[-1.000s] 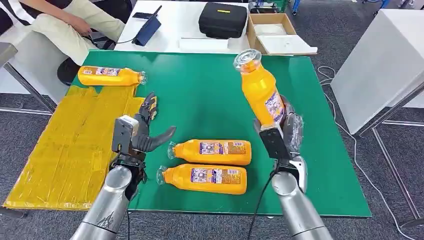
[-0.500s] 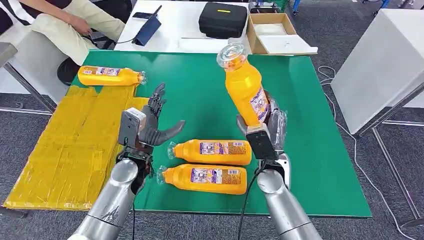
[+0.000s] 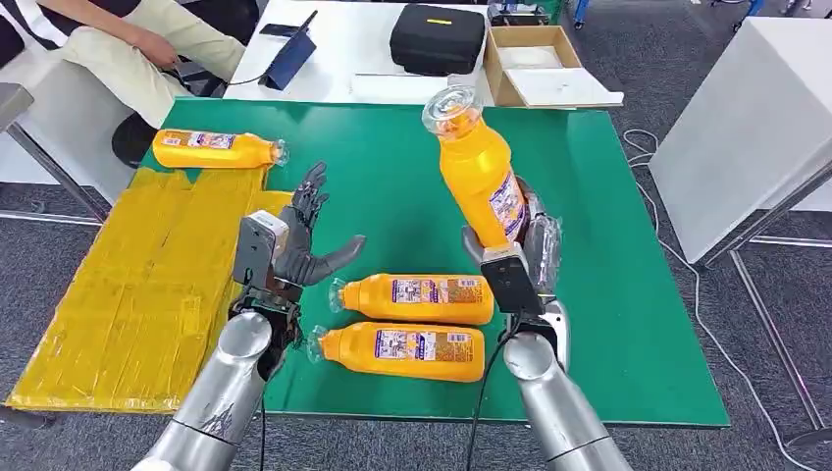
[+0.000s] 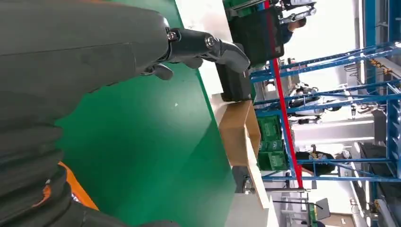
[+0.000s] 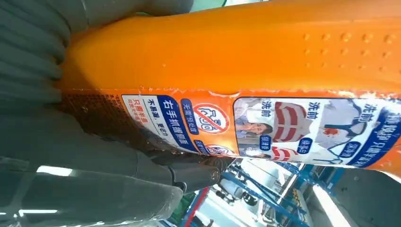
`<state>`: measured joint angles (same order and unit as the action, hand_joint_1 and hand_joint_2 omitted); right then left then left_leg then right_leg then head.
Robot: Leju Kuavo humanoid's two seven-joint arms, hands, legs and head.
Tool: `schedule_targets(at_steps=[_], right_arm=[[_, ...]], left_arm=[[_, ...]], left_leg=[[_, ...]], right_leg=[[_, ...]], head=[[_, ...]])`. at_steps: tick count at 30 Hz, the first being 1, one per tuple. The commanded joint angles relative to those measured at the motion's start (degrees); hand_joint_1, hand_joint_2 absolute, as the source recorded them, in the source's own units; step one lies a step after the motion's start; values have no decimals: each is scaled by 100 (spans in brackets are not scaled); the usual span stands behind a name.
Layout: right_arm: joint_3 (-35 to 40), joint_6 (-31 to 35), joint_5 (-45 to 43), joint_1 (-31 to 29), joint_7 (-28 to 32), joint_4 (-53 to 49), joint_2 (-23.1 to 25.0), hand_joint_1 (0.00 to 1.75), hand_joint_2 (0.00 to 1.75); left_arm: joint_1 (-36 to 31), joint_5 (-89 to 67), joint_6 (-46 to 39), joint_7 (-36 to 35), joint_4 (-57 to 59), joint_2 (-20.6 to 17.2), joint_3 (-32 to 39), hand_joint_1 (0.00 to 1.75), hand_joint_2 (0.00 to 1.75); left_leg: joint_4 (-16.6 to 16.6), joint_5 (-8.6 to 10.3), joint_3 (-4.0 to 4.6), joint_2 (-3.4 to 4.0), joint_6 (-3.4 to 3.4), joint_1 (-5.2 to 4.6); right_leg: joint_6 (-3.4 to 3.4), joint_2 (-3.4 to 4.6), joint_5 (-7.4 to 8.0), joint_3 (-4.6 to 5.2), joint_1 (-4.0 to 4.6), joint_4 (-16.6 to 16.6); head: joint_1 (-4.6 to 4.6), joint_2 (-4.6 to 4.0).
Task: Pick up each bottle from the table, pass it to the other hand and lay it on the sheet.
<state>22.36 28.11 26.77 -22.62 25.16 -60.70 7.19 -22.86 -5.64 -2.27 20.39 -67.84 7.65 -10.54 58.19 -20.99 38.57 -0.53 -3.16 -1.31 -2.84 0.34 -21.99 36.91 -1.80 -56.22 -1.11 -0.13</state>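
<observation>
Green table (image 3: 392,186) carries the work area, with the yellow sheet (image 3: 137,285) at 9 o'clock. Right hand (image 3: 520,250) grips a bottle (image 3: 481,177) by its base, cap tilted toward 11 o'clock. Over the last second it has carried the bottle inward and now sits nearly static. Left hand (image 3: 299,245) has risen, fingers spread wide and empty, palm facing the bottle. Judgement: handover is imminent. Two bottles (image 3: 417,299) lie between the arms; one bottle (image 3: 211,149) rests at the sheet's far edge.

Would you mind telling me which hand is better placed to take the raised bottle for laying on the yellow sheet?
The left hand. It is open and empty, next to the yellow sheet, fingers spread toward the orange bottle that the right hand holds upright above the green table.
</observation>
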Motion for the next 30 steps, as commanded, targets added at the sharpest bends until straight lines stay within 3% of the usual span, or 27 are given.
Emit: schedule_targets(at_steps=[1, 9, 10, 11, 13, 18, 30], right_arm=[[142, 23, -22, -279, 11, 357, -5, 175, 175], [142, 23, -22, -279, 11, 357, -5, 175, 175], [844, -1109, -76, -854, 381, 1242, 643, 175, 175], [995, -795, -80, -1091, 394, 1758, 1004, 175, 175], [1218, -525, -290, -1318, 447, 2203, 1210, 175, 175], [1366, -579, -541, -1290, 526, 1983, 956, 175, 175], [1423, -600, -560, -1319, 478, 1923, 958, 175, 175]], left_arm=[[-179, 10, 12, -42, 197, -51, -71, 0, 175], [-179, 10, 12, -42, 197, -51, -71, 0, 175], [-502, 990, 1059, 610, -544, 53, -311, 0, 175], [-617, 1083, 749, -172, -1255, 134, -472, 0, 175], [-793, 1269, 388, -774, -1712, 53, -778, 0, 175], [-612, 1369, 255, -403, -1714, -171, -796, 0, 175], [-552, 1381, 169, -295, -1822, -237, -639, 0, 175]], left_leg=[[1, -15, -33, 5, 29, 10], [2, -19, -40, 7, 33, 13], [1, -15, -30, 6, 28, 10], [13, -13, -9, 19, 23, 10], [40, -23, 18, 39, 30, 19], [-1, -6, -12, 33, 27, 12], [0, -1, -7, 24, 31, 22]], right_leg=[[23, -2, -11, -35, 11, 6], [27, 0, -13, -41, 14, 6], [22, 0, -10, -32, 11, 5], [18, 14, -4, -6, 11, -6], [24, 33, -5, 19, 20, -30], [38, 17, 5, 1, 16, -2], [36, 21, 7, 0, 20, -2]], head=[[0, 0], [0, 0], [0, 0], [0, 0], [4, 0], [0, 0], [0, 0]])
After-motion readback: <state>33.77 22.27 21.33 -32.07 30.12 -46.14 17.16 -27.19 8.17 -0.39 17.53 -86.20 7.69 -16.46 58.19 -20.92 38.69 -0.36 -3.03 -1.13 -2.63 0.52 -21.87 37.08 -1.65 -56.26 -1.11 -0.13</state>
